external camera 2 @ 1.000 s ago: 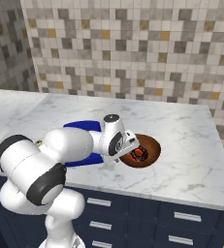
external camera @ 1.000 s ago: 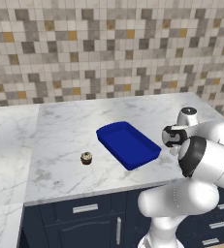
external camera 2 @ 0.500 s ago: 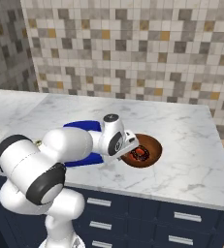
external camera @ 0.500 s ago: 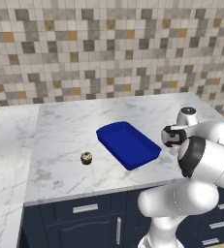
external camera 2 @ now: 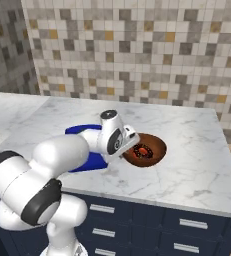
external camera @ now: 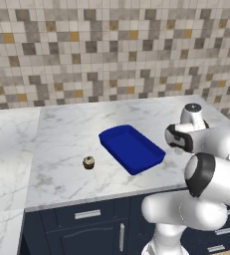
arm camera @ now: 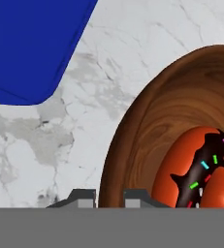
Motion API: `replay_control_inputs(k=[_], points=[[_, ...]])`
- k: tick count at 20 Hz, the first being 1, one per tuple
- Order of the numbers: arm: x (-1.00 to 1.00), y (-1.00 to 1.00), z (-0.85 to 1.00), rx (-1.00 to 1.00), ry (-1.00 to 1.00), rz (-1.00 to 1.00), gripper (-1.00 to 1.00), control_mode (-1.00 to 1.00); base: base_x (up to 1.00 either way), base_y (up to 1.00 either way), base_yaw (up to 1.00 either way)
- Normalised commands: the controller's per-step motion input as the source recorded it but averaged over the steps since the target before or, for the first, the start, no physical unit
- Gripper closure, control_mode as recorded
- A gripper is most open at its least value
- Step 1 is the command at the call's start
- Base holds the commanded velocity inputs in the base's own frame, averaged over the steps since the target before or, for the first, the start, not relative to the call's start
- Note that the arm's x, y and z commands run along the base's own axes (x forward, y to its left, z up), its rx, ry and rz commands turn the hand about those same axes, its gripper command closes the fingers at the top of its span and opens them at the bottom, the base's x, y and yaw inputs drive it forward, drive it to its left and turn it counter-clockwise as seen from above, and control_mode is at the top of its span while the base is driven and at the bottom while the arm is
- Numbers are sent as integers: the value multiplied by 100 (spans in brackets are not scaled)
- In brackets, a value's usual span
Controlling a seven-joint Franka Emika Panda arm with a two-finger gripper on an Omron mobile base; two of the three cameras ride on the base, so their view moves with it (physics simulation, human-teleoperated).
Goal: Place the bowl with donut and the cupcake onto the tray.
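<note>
Left base view: the tray (external camera: 132, 149) lies diagonally on the marble bench (external camera: 66, 134), near the middle and toward the front edge. The cupcake (external camera: 88, 162) stands alone to its left, well apart. The white arm bends over the bench's right end.

Right base view: the bowl with donut (external camera 2: 146, 149) is held a little above the bench just right of the tray (external camera 2: 79, 130), near the front edge. The hand reaches down at the bowl's left rim.

Hand view: the gripper (arm camera: 109, 197) straddles the bowl's (arm camera: 147, 121) rim, one fingertip (arm camera: 81, 198) outside over marble, the other inside. The jaws are clamped on the rim. The tray's (arm camera: 36, 43) corner lies close by.
</note>
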Motion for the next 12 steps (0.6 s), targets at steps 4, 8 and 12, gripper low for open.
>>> replay_control_inputs(k=[4, 8, 12], points=[[14, 16, 38, -6, -4, 16, 100, -100, 0, 0, 0], [19, 39, 24, -3, 0, 23, 100, -100, 0, 0, 0], [39, 46, 13, 0, 0, 25, 100, -100, 0, 0, 0]])
